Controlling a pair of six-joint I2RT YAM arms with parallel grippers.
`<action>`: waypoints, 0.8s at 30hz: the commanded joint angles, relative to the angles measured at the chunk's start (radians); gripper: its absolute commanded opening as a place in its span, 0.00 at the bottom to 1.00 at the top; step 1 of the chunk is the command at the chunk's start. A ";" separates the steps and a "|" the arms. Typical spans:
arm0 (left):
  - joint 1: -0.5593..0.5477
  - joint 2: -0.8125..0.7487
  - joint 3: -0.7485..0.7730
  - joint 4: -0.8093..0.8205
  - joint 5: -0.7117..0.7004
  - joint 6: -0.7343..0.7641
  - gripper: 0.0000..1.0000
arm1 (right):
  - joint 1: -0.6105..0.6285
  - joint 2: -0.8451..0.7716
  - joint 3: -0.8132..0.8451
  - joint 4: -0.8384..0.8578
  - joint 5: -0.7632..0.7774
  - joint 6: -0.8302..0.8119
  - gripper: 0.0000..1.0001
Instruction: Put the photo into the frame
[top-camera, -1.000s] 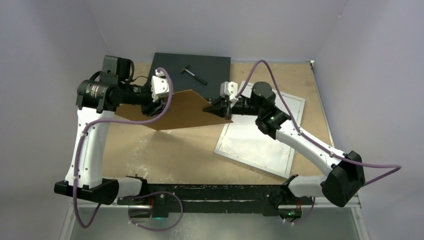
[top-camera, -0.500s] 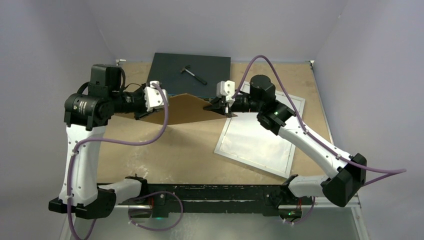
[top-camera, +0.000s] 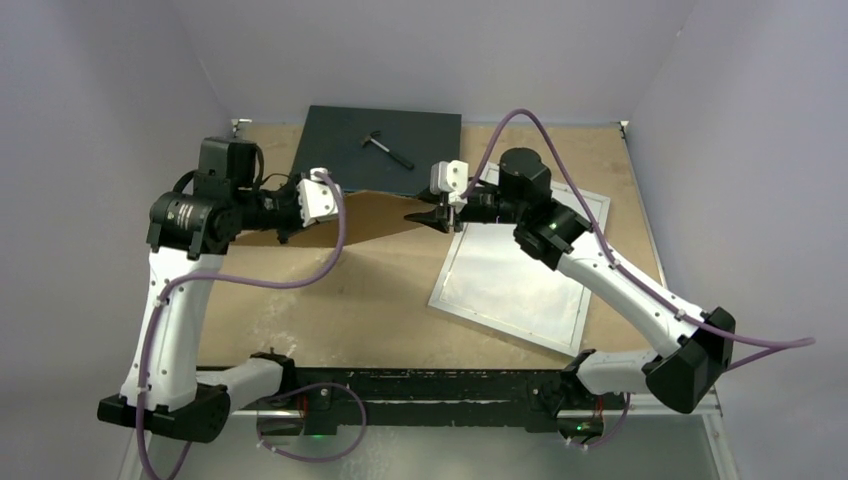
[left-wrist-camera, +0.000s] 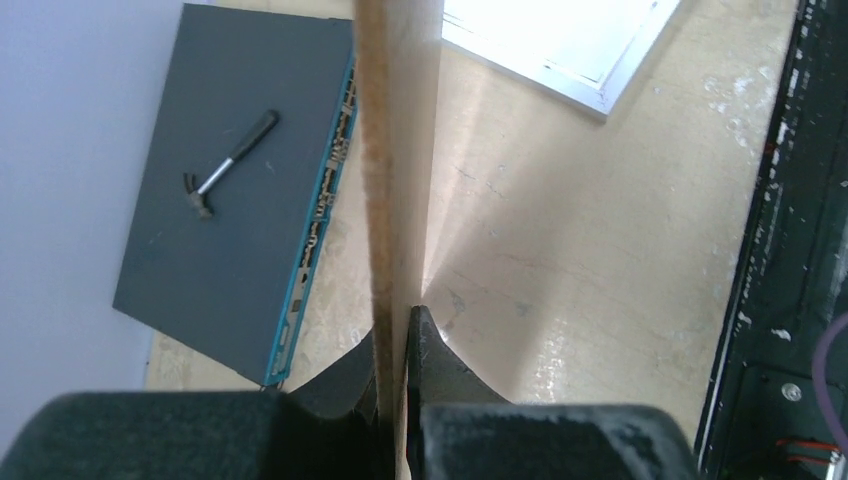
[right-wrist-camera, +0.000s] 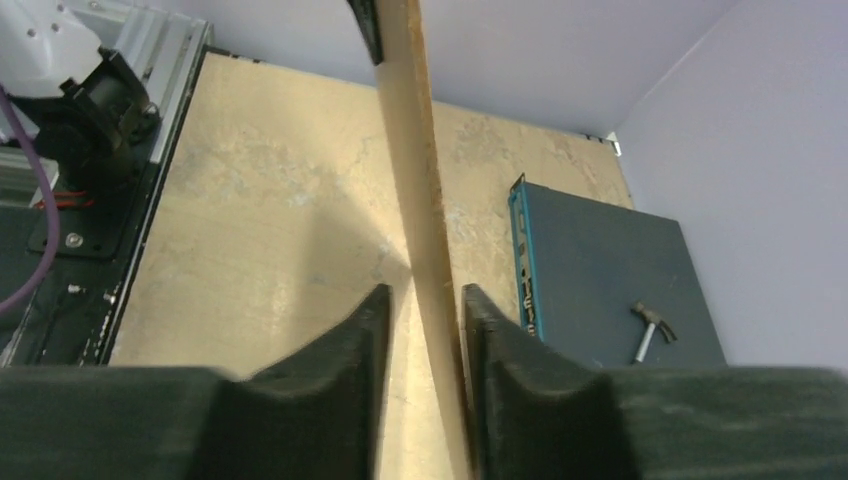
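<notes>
Left fingers (left-wrist-camera: 432, 352) tight on the brown board (left-wrist-camera: 400, 150), right fingers (right-wrist-camera: 352, 340) slightly parted around its other end.

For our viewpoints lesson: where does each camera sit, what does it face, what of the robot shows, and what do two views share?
Top external: overhead behind the bases, facing the table; both arms show.
Left wrist: on the left arm, facing along the brown board; left tool shows.
Right wrist: on the right arm, same board; right tool shows.
Shared: both wrists see the hammer.
</notes>
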 joint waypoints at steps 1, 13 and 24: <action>0.007 -0.113 -0.069 0.270 0.001 -0.124 0.00 | -0.001 -0.061 -0.033 0.115 0.049 0.033 0.43; 0.007 -0.026 0.017 0.458 0.079 -0.441 0.00 | -0.129 -0.324 -0.310 0.519 0.269 0.379 0.99; 0.006 0.044 0.209 0.392 0.134 -0.497 0.00 | -0.345 -0.281 -0.580 0.902 -0.019 0.742 0.99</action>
